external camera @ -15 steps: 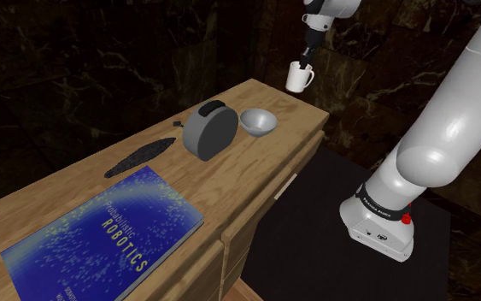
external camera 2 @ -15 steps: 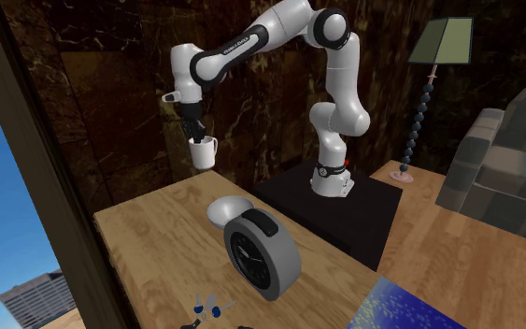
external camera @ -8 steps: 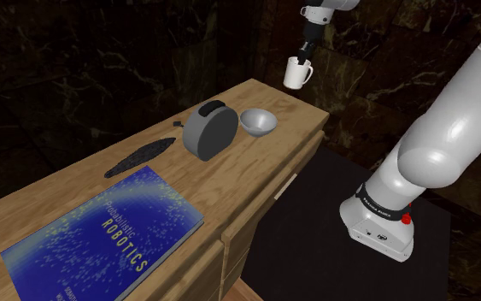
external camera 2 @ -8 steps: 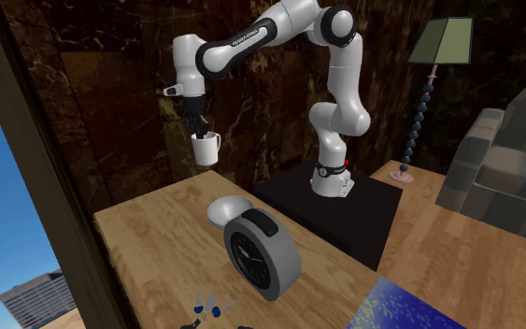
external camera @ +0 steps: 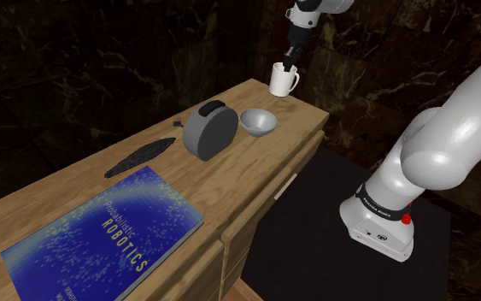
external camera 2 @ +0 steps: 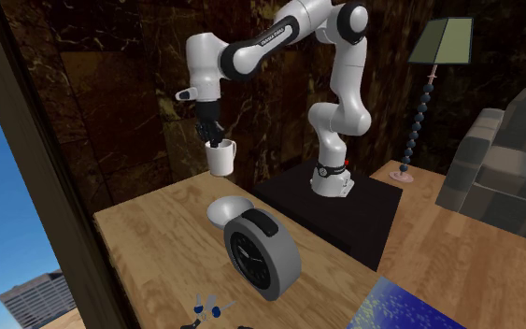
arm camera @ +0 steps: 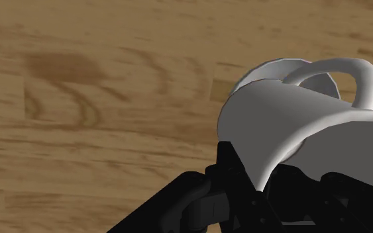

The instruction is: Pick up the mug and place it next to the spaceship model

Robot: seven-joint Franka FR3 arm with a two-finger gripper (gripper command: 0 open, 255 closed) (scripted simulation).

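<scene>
The light wooden table (external camera: 255, 162) ran long and narrow, and its far end stopped just short of a dark marbled wall. Bare wood lay open along the wall-side edge, between that far end and the dark, flat, elongated spaceship model (external camera: 140, 157). In the second exterior view a window frame stood close off the table's left edge. The all-black two-finger gripper (external camera: 288, 61) (external camera 2: 214, 140) (arm camera: 244, 182) was clamped on the rim of the plain white mug (external camera: 284, 80) (external camera 2: 220, 159) (arm camera: 297, 126). The mug hung in the air above the table's far end, well apart from the model. Just below and beside it sat a shallow grey bowl (external camera: 258, 122) (external camera 2: 228, 211). A round grey alarm clock (external camera: 209, 130) (external camera 2: 263, 254) stood upright against the bowl, between the mug and the model. A blue book titled Probabilistic Robotics (external camera: 102, 235) lay flat at the near end, close to the model. The bowl's hollow showed plain grey. One finger appeared to reach into the mug's mouth, and the rest of its inside could not be made out.
</scene>
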